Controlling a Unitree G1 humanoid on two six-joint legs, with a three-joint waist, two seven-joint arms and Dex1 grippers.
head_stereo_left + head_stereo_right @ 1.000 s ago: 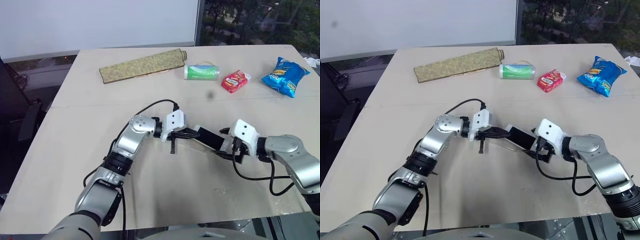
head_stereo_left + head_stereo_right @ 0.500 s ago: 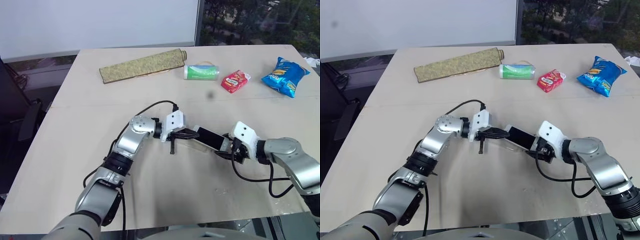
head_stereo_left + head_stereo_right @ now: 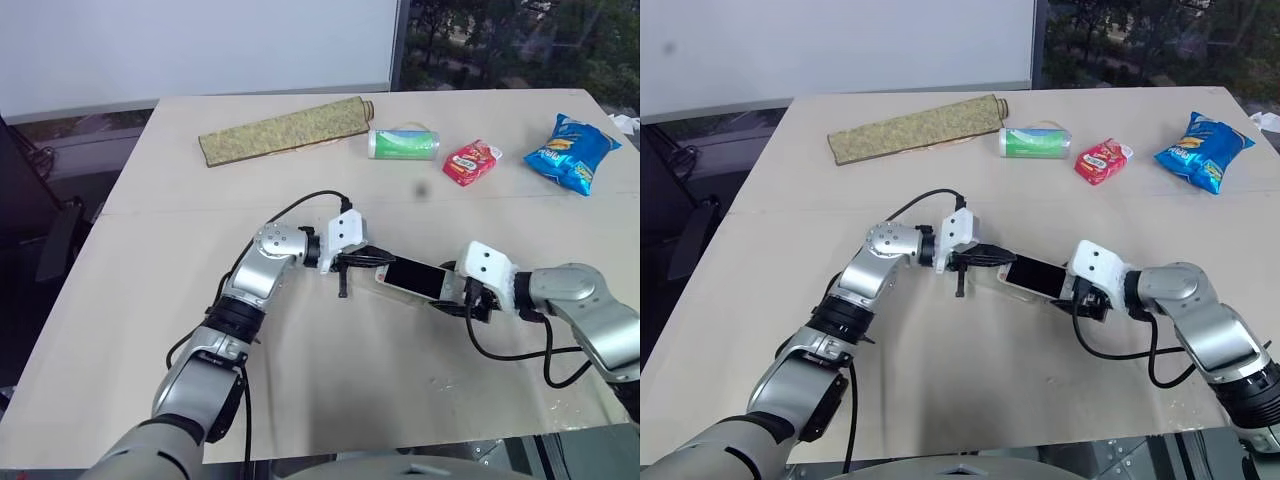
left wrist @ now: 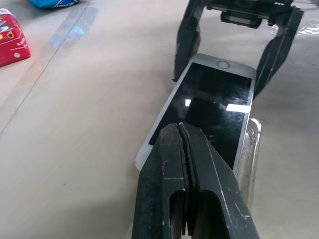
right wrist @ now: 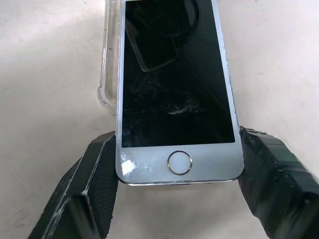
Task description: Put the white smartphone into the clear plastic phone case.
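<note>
Left claw (image 4: 185,164): fingers pressed together, tip resting on the near end of the white smartphone (image 4: 209,107), holding nothing. Phone sits mid-counter (image 3: 330,400), screen up, overlapping the clear plastic phone case (image 5: 108,59). Case edge sticks out along one long side of the phone, so it's skewed, not seated. At the phone's home-button end, right claw (image 5: 177,186) is clamped across its width, one finger on each side edge. Judgement: not yet inserted. Left to do: square the phone to the case and press it in.
</note>
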